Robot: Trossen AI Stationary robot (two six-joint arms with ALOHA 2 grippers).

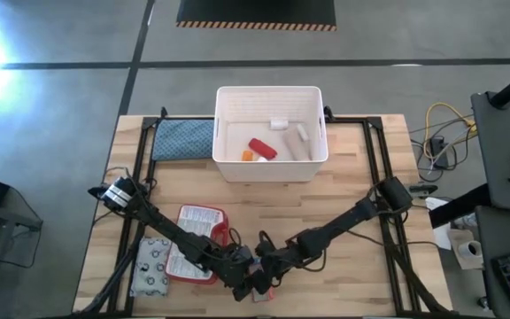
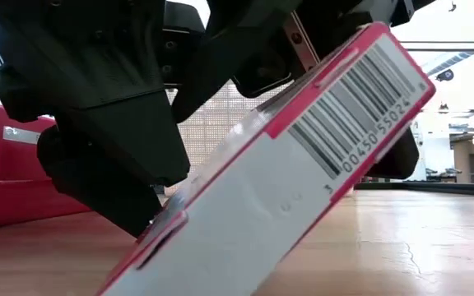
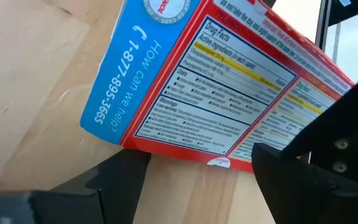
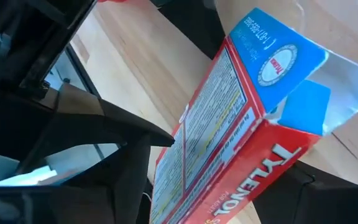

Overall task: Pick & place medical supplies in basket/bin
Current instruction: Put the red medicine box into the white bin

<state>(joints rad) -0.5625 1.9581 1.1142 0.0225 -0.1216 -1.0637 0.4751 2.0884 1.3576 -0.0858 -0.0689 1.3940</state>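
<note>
The small box (image 2: pixel 303 181), red-edged with a blue end and a barcode, is tilted near the table's near edge, and both arms meet over it (image 1: pixel 258 292). My right gripper (image 4: pixel 229 205) is closing on it. My left gripper (image 3: pixel 197 180) is open, with its fingers standing either side of the box's long edge; whether they touch it, I cannot tell. The white basket (image 1: pixel 271 170) at the far side holds a red cylinder (image 1: pixel 262 148) and small white items (image 1: pixel 301 134). The flat red-edged case (image 1: pixel 197 237) and the patterned pouch (image 1: pixel 153 264) lie on the table near the left arm. My right gripper is closing on the small box at the end (image 4: pixel 241 186) opposite its open blue flap end (image 4: pixel 291 68), not yet pinched between the two fingers, which lie along the box. The barcode end (image 2: pixel 369 90) is raised and the other end (image 2: pixel 163 255) slopes down toward the table.
A blue quilted pad (image 1: pixel 182 139) lies left of the basket. The red-edged case (image 2: pixel 6 164) stands close to the left of the box in the low view. Bare wood (image 1: pixel 326 204) lies between the grippers and the basket. The black frame rails (image 1: pixel 374 159) run along the table's sides.
</note>
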